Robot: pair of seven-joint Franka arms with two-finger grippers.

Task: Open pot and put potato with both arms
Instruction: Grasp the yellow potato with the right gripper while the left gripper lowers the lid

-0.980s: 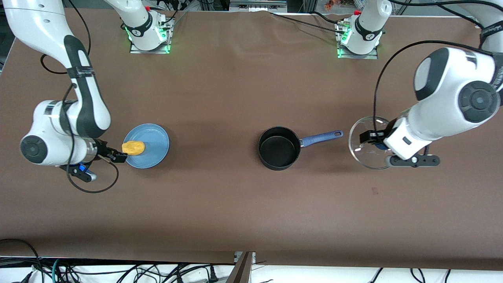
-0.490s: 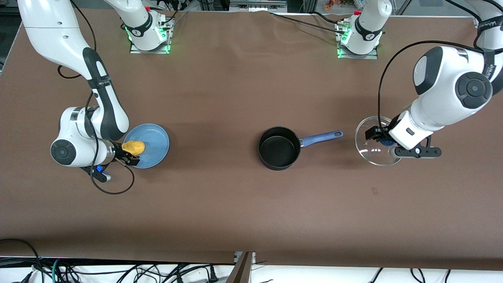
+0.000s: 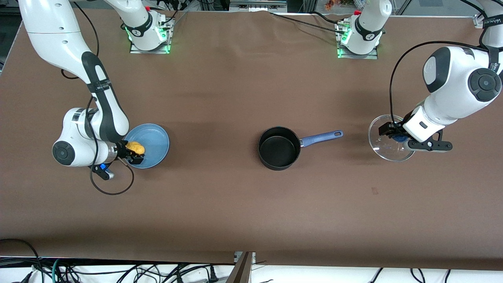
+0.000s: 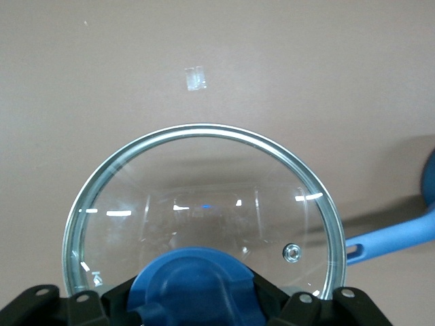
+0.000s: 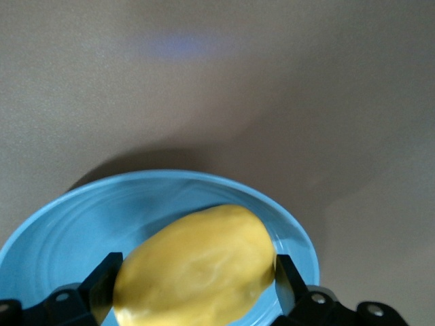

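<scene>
The black pot (image 3: 278, 148) stands open at mid-table, its blue handle (image 3: 320, 138) pointing toward the left arm's end. My left gripper (image 3: 393, 131) is shut on the blue knob (image 4: 197, 285) of the glass lid (image 3: 389, 143) and holds it over the table past the handle's tip. The lid (image 4: 204, 190) fills the left wrist view. The yellow potato (image 3: 137, 148) lies on the light-blue plate (image 3: 155, 141). My right gripper (image 3: 133, 154) is open around the potato (image 5: 197, 272), one finger at each side, and the potato still rests on the plate (image 5: 102, 217).
A small tape mark (image 3: 374, 191) lies on the brown table nearer the front camera than the lid; it also shows in the left wrist view (image 4: 196, 77). The arm bases (image 3: 147, 35) (image 3: 359, 39) stand along the table's edge farthest from that camera.
My right gripper has come in over the plate's edge and is starting to close round the potato. My left gripper has carried the lid farther from the pot, toward the left arm's end.
</scene>
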